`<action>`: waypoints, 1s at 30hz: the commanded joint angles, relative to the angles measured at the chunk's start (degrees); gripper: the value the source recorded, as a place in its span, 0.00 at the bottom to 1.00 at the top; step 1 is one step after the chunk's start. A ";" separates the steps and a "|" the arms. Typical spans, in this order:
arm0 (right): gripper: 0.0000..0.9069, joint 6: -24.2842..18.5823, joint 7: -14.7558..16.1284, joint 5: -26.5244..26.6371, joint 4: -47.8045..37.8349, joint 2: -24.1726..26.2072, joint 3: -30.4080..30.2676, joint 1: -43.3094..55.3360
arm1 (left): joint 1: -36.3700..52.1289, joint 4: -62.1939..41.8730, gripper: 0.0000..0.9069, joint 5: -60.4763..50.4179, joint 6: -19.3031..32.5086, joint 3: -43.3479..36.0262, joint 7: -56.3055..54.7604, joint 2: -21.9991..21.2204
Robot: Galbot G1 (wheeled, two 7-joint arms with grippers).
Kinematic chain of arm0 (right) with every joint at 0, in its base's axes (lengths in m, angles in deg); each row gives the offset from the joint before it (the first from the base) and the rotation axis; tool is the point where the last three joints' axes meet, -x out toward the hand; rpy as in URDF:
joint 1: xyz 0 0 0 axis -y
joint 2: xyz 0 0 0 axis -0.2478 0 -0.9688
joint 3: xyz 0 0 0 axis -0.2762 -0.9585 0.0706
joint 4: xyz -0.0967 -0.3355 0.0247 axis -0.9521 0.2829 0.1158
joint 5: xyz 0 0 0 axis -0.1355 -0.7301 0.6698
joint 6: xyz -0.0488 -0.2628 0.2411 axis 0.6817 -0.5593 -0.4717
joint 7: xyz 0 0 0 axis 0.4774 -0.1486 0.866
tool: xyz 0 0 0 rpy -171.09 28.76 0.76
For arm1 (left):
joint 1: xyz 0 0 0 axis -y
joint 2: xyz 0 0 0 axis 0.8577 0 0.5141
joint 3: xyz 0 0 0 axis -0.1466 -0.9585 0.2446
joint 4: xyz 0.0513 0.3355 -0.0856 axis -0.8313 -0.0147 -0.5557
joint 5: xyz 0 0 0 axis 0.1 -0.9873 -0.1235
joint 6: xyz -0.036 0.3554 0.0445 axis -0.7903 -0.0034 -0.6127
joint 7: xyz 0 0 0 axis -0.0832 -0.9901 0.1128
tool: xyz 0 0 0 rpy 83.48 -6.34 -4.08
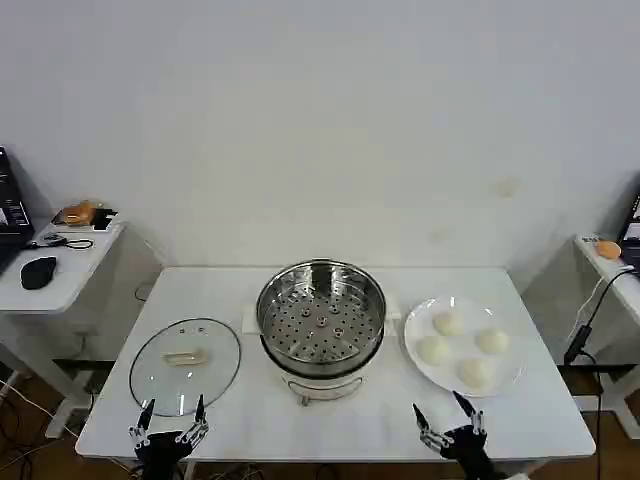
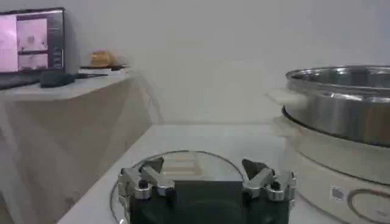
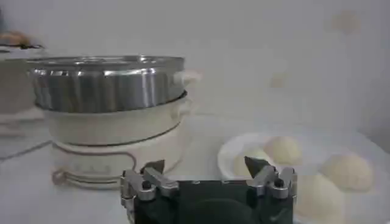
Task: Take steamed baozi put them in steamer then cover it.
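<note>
Several cream-white baozi [image 1: 448, 323] [image 3: 284, 150] lie on a white plate [image 1: 413, 361] at the table's right. The shiny steel steamer [image 1: 320, 318] [image 2: 341, 103] [image 3: 106, 82] stands in the middle, its perforated tray bare. The glass cover [image 1: 185, 365] [image 2: 183, 164] with a beige bar handle lies flat at the left. My left gripper [image 1: 171, 422] [image 2: 204, 172] hovers open at the front edge, just before the cover. My right gripper [image 1: 449, 422] [image 3: 206, 170] is open at the front edge, near the plate. Both hold nothing.
A white side table [image 1: 55, 265] with a black mouse and a laptop stands at the left. Another side table [image 1: 610, 265] with an orange object and cables stands at the right. A white wall rises behind the table.
</note>
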 commanded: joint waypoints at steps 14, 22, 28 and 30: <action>1.00 17.68 11.23 -23.39 -13.15 27.90 1.44 30.44 | 0.51 1.03 1.00 -11.43 -5.02 0.45 9.58 0.13; 1.00 9.52 28.94 -35.38 -27.96 37.61 -16.29 56.26 | 1.10 0.72 1.00 -11.94 -4.69 0.62 9.59 -0.32; 1.00 4.51 39.30 -38.03 -32.97 39.92 -35.56 73.70 | 1.17 0.92 1.00 -11.90 -4.37 0.77 9.43 -0.67; 1.00 2.74 42.26 -36.78 -34.54 39.74 -44.52 80.96 | 1.16 0.96 1.00 -11.93 -4.10 0.90 9.37 -0.64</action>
